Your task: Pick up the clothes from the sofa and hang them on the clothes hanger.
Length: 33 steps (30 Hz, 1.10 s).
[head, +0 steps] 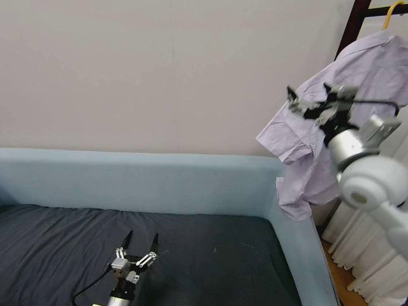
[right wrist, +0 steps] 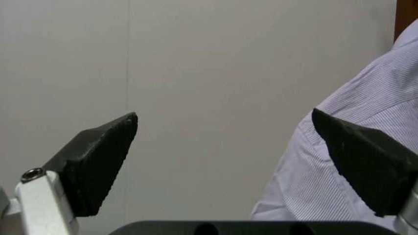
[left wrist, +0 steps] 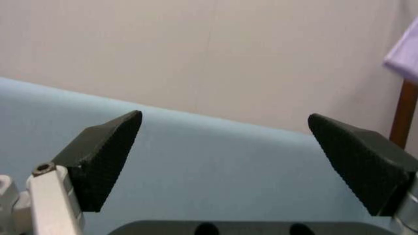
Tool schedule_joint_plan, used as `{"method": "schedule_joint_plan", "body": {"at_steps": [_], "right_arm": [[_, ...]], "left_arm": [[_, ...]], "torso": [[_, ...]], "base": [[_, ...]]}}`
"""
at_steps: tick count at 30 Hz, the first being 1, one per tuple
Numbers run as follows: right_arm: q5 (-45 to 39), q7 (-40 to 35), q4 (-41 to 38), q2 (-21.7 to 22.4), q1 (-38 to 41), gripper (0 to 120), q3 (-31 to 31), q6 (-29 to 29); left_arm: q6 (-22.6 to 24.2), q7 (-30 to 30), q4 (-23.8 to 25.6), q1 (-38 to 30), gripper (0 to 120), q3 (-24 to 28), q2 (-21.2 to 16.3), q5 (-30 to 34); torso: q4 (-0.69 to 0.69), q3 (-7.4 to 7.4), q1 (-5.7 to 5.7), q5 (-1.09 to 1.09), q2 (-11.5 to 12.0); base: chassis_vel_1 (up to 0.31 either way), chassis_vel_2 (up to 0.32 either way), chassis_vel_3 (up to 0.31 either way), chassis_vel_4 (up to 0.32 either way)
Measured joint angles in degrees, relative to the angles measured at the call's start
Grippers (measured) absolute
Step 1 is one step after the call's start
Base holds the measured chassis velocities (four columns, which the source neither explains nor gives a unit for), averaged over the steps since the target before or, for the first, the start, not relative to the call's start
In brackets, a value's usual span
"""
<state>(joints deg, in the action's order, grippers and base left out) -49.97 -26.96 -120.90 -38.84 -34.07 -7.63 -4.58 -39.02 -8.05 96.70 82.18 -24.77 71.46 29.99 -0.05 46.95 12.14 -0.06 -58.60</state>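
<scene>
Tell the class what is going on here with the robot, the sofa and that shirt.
A pale lilac shirt hangs on a yellow hanger hooked on a dark wooden rack beside the sofa. The right gripper is raised next to the shirt, open and holding nothing; the cloth lies beside one finger, not between the two. The left gripper is low over the sofa's dark seat, also open and empty. No clothes lie on the part of the seat that is in view.

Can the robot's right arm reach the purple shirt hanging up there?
Probably yes. The right gripper is open right beside the shirt, and nothing sits between them.
</scene>
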Motion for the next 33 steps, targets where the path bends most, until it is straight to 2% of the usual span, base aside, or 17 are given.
{"method": "schedule_joint_plan", "body": {"at_steps": [5,6,9,10,11,12,13,14,15,16,17,18,21,26,33], "right_arm": [[17.55,13.23,1.44,-12.02,-22.0,100,-7.88,10.97],[17.55,13.23,1.44,-12.02,-22.0,100,-7.88,10.97],[27.4,17.24,3.83,-20.97,-29.82,100,-10.94,13.91],[28.87,17.88,4.2,-22.76,-31.27,100,-11.54,14.3],[28.87,17.88,4.2,-22.76,-31.27,100,-11.54,14.3],[31.63,18.82,4.53,-26.13,-34.23,100,-13.02,14.7],[32.73,19.26,4.56,-27.38,-35.47,100,-13.71,14.76],[36.9,20.58,4.44,-31.49,-39.58,100,-16.08,14.82],[39.51,21.44,4.29,-33.99,-41.97,100,-17.2,14.82],[42.46,22.05,4.04,-36.62,-44.14,100,-18.09,14.78],[42.46,22.05,4.04,-36.62,-44.14,100,-18.09,14.78],[46.1,22.18,3.82,-39.76,-46.56,100,-18.64,14.84],[50.81,22.15,3.25,-44.91,-51.04,100,-18.8,15.6],[51.23,22.34,2.01,-47.69,-54.18,100,-17.85,16.6],[50.97,22.34,1.87,-47.64,-54.11,100,-17.59,16.73]], "left_arm": [[1.38,1.21,7.43,4.44,100,-3.9,3.14,0.16],[1.38,1.21,7.43,4.44,100,-3.9,3.14,0.16],[3.54,7.39,11.22,6.92,100,-3.99,4.84,-3.71],[2.69,8.29,11.37,7.17,100,-3.81,5.2,-4.55],[2.69,8.29,11.37,7.17,100,-3.81,5.2,-4.55],[1.05,7.89,11.11,7.18,100,-4.09,5.85,-5.9],[0.44,7.1,10.82,7.08,100,-4.38,6.07,-6.78],[-0.6,5.56,10.25,6.75,100,-4.63,6.37,-8.19],[-0.8,5.05,10.32,6.72,100,-4.51,6.51,-8.57],[-0.6,5.03,10.74,7.01,100,-4.39,6.67,-8.69],[-0.6,5.03,10.74,7.01,100,-4.39,6.67,-8.69],[0.37,5.7,11.68,7.61,100,-4.21,6.82,-8.85],[3.43,8.13,14.63,9.04,100,-3.91,6.38,-8.14],[7.43,11.06,18.35,10.16,100,-4.16,4.9,-7.37],[7.92,11.37,18.71,10.23,100,-4.2,4.69,-7.26]], "torso": [[-0.04,0.0,0.0,0.04,0.0],[-0.04,0.0,0.0,0.04,0.0],[0.0,0.0,0.0,0.02,0.0],[-0.01,0.0,0.0,0.03,0.0],[-0.01,0.0,0.0,0.03,0.0],[0.01,0.0,0.0,0.0,0.0],[0.0,0.0,0.0,0.01,0.0],[-0.01,0.0,0.0,0.0,0.0],[-0.08,0.0,0.0,0.01,0.0],[-0.07,0.0,0.0,0.0,0.0],[-0.07,0.0,0.0,0.0,0.0],[-0.04,0.0,0.0,-0.01,0.0],[-0.01,0.0,0.0,-0.01,0.0],[-0.02,0.0,0.0,0.01,-0.01],[-0.02,0.01,0.01,0.0,0.0]], "base": [[0.0,0.0,0.0,0.0],[0.0,0.0,0.0,0.0],[0.0,0.0,0.0,0.0],[0.0,0.0,0.0,0.0],[0.0,0.0,0.0,0.0],[0.0,0.0,0.0,0.0],[0.0,0.0,0.0,0.0],[0.0,0.0,0.0,0.0],[0.0,0.0,0.0,0.0],[0.0,0.0,0.0,0.0],[0.0,0.0,0.0,0.0],[0.0,0.0,0.0,0.0],[0.0,0.0,0.0,0.0],[0.0,0.0,0.0,0.0],[0.0,0.0,0.0,0.0]]}}
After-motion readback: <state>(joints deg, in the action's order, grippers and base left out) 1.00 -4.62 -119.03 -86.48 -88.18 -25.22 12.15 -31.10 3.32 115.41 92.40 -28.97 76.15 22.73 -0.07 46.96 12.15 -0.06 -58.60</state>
